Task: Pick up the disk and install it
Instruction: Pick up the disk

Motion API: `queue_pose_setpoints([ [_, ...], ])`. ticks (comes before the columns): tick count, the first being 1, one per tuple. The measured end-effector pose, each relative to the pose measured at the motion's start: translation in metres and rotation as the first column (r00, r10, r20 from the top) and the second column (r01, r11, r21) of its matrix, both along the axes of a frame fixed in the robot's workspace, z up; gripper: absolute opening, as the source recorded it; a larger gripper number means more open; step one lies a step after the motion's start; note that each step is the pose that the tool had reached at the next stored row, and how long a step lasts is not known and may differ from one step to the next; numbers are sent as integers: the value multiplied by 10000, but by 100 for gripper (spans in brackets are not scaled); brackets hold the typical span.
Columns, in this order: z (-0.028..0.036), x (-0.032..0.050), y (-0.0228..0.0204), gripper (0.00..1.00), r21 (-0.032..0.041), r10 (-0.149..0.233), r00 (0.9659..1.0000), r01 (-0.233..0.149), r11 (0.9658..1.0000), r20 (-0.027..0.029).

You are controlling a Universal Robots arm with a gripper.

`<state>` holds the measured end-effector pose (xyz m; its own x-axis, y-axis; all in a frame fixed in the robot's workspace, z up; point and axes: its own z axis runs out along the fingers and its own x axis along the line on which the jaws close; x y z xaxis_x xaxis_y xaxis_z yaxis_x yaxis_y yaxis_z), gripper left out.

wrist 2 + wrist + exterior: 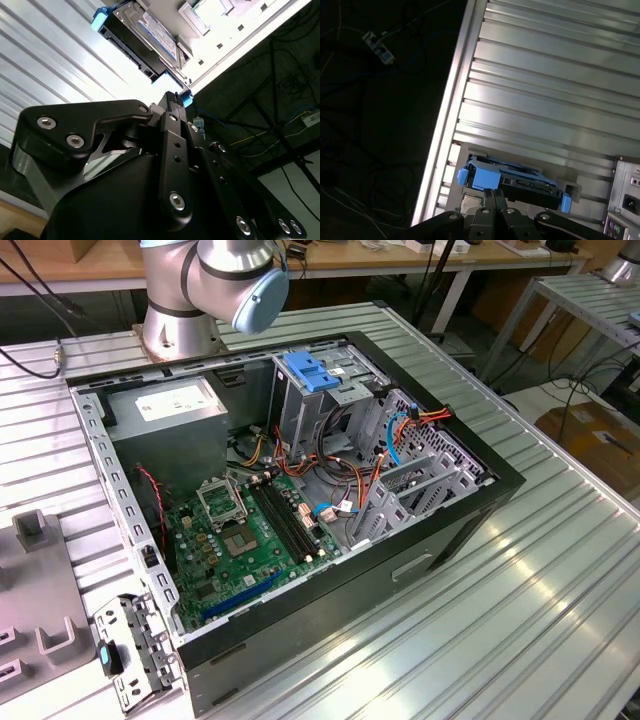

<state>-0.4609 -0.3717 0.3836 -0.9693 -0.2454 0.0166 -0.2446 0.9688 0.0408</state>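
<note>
**Clenched pincer and the disk on its holder**

In the first wrist view the pincer has its fingers drawn together with nothing seen between them. Its tips line up in the image with the blue-railed edge of the disk; whether they touch it cannot be told. The disk lies flat in a grey holder on the ribbed metal surface, near that surface's edge, with a grey panel carrying a power socket close by. In the exterior view the arm stands beyond an open computer case that lies on its side on the same ribbed surface. The case shows a green motherboard and a tall metal cage topped by a blue latch.
</note>
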Motion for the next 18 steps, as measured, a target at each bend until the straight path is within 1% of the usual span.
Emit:
queue_pose_setpoints([
  [4, 0, 0, 0, 11, 0, 454, 9990, -454, 9990, 0],
  [5, 0, 1, 0, 11, 0, 691, 9976, -691, 9976, 0],
  [9, 0, 1, 0, 11, 0, 1006, 9949, -1006, 9949, 1],
  [11, 0, 2, 0, 11, 0, 1183, 9930, -1183, 9930, 0],
  [16, 0, 2, 0, 11, -2, 1578, 9875, -1578, 9875, 0],
  [18, 0, 3, 0, 11, -2, 1879, 9822, -1879, 9822, 0],
])
